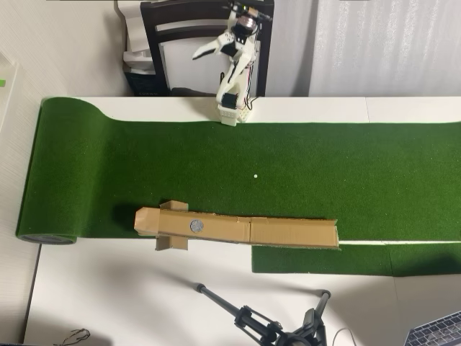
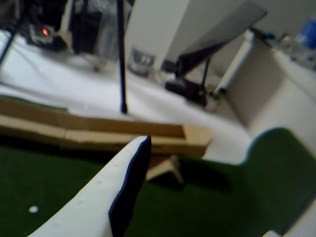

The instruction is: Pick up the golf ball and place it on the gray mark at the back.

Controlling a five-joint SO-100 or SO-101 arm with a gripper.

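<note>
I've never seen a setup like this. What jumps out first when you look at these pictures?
The long green turf mat fills the middle of the overhead view, rolled up at its left end. A cardboard ramp lies along its near edge, with a small gray mark on it toward the left. The white robot arm stands folded at the mat's far edge; its gripper hangs above a dark chair, and no golf ball shows on the turf, only a tiny white dot.

I see no golf ball in either view. The gray mark, a small flat round spot, lies on the cardboard ramp's flat top near its left end in my overhead view.
</note>
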